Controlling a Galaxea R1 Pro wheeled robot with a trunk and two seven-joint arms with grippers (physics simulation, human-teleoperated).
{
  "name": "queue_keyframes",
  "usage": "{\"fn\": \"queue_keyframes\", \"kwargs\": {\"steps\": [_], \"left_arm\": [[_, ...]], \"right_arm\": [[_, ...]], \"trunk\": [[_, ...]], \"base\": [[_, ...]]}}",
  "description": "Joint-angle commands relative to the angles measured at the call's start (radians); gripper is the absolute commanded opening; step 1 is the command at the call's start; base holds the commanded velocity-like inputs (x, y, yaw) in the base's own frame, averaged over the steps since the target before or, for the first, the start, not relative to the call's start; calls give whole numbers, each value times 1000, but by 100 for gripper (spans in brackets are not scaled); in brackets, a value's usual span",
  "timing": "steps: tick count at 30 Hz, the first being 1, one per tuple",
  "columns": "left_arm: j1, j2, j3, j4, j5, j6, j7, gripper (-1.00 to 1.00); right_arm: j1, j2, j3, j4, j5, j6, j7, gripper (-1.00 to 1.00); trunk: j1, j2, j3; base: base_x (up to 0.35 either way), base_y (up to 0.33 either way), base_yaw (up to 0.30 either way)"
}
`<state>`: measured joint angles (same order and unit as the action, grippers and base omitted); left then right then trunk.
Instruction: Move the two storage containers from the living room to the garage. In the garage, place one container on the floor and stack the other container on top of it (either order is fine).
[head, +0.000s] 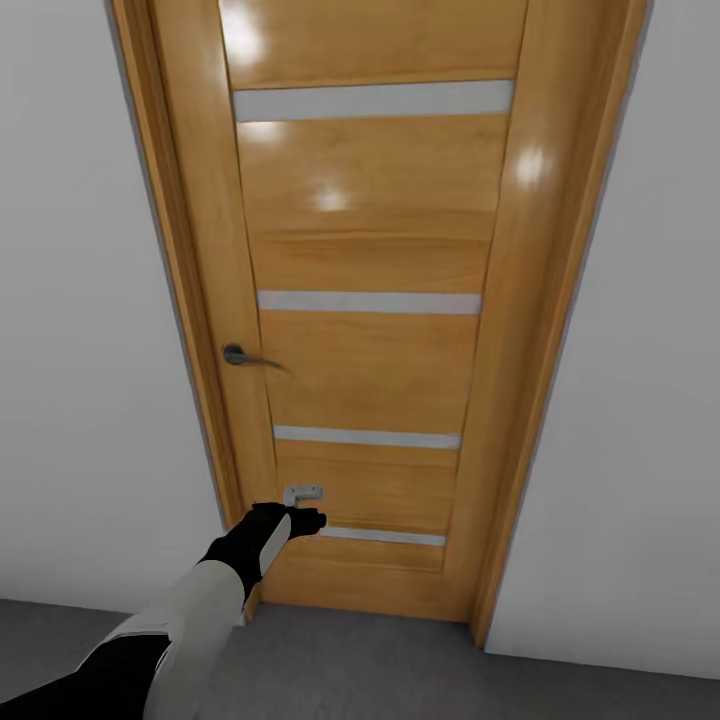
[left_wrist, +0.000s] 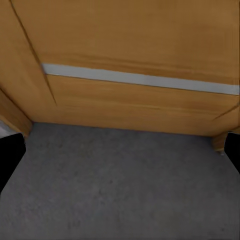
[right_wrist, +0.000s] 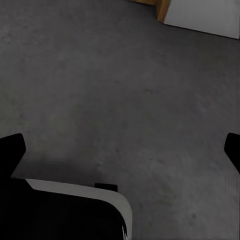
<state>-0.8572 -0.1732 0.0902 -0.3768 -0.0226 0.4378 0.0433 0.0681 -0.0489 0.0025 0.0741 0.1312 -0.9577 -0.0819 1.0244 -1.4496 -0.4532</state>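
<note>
A closed wooden door (head: 370, 300) with a lever handle (head: 245, 357) blocks the way, the left gripper (head: 305, 522) spread wide near its lower edge above grey floor (head: 400, 670); the right gripper (right_wrist: 120, 145) is also wide.

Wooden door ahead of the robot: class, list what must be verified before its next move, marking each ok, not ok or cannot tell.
1. Wooden door open: not ok, it sits shut in its frame.
2. Door handle in sight: ok.
3. Left gripper near the handle: not ok, it is low by the door's bottom panel.
4. Left gripper free: ok, fingers wide in the wrist view, nothing between.
5. Right gripper free: ok, open over grey floor.
</note>
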Motion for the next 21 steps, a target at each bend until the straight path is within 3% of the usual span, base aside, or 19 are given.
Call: {"fn": "queue_keyframes", "kwargs": {"steps": [1,16,21], "left_arm": [[0,-1,8,-2,-2,5,1,100],[0,-1,8,-2,-2,5,1,100],[0,-1,9,-2,-2,5,1,100]], "right_arm": [[-1,0,0,1,10,-3,-9,100],[-1,0,1,1,10,-3,-9,100],[-1,0,1,1,10,-3,-9,100]], "trunk": [[1,0,-1],[1,0,-1],[1,0,-1]], "base": [[329,5,0],[316,123,0],[102,41,0]]}}
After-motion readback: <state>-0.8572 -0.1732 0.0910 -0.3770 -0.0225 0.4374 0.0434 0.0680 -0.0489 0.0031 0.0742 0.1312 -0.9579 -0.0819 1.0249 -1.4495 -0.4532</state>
